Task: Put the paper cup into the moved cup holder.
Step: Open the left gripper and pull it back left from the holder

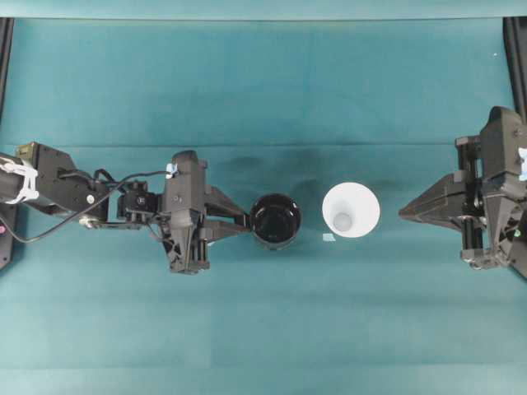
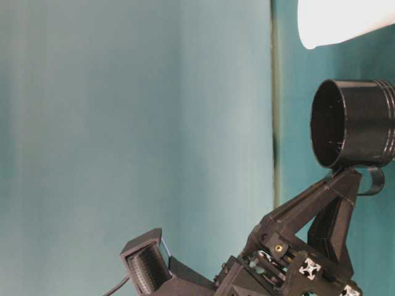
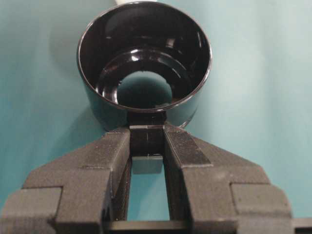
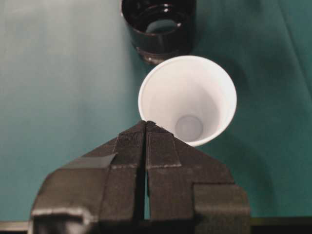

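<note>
The glossy black cup holder [image 1: 276, 220] stands upright near the table's middle. My left gripper [image 1: 244, 220] is shut on its small side handle [image 3: 147, 141]. In the left wrist view the cup holder [image 3: 190, 53] fills the top, with my left gripper [image 3: 147, 132] clamped on the handle below it. The white paper cup [image 1: 351, 210] stands upright just right of the holder, apart from it. My right gripper [image 1: 405, 213] is shut and empty, a short way right of the paper cup. In the right wrist view its tips [image 4: 146, 125] overlap the near rim of the paper cup [image 4: 195, 92].
A small pale tag [image 1: 328, 238] lies on the teal cloth between the two cups. Black frame rails [image 1: 5, 49] [image 1: 517, 49] stand at the far left and right edges. The left arm's cable [image 1: 49, 230] trails at the left.
</note>
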You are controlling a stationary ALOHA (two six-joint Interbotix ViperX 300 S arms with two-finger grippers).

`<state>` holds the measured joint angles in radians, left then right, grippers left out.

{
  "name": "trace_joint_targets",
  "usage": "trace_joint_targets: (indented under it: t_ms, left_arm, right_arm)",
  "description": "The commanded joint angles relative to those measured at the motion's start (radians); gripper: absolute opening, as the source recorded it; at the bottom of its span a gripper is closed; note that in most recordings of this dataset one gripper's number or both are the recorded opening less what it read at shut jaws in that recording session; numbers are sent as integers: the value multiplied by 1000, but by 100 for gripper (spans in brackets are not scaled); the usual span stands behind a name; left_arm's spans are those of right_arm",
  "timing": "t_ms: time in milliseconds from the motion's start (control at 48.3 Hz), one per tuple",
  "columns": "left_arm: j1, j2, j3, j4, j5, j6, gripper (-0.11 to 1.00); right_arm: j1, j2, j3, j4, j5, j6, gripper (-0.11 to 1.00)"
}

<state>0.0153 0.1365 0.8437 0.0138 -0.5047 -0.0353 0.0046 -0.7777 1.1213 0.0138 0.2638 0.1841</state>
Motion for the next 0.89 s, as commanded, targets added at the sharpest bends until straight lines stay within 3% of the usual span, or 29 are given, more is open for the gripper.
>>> trace_joint_targets:
  t_ms: [0,663,725,870]
  left_arm:
    - [-3,-3,-12,0,0,-2,20]
    - [-3,12,-15,2,48,-12,22]
    - [-3,12,-15,0,48,-12,31]
    - [-3,12,-14,2,48,-14,64]
  right_arm:
    - [-2,3,-25,0,-5,9,1]
    - [-2,3,-25,0,-5,9,1]
    - [-2,3,-25,0,-5,9,1]
    - [-2,3,-25,0,-5,9,1]
